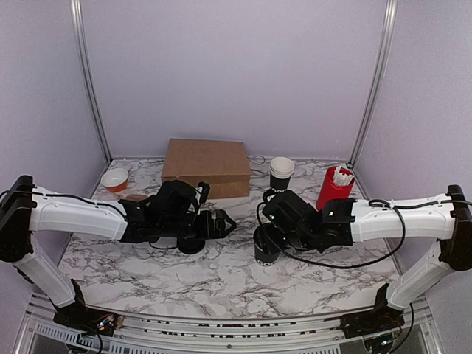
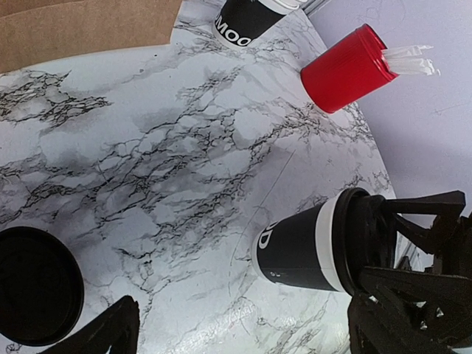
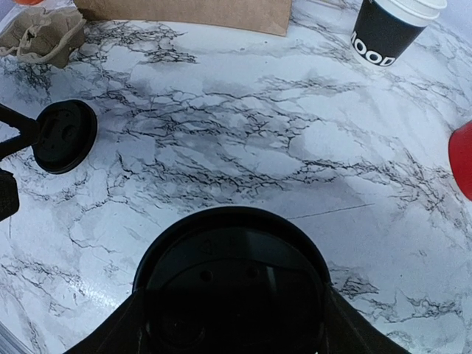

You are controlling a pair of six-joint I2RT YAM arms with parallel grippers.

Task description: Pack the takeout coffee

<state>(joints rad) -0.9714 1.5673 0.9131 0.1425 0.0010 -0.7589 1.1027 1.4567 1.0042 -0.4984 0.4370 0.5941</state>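
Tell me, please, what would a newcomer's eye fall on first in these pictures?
Probably the two arms meeting mid-table: the right gripper clasps the lidded takeout coffee, while the open left gripper hovers by a loose black lid. Next comes the bright red cylinder of white sticks at the back right, with a stack of cups and a flat brown bag to its left.

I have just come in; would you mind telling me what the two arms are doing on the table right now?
The right gripper is closed around the top of the small black paper cup, which stands on the marbled table with a round black plastic lid on it. The left gripper is open beside a second black lid lying flat on the table. Neither gripper touches the flat brown paper bag at the back, so nothing is packed yet.
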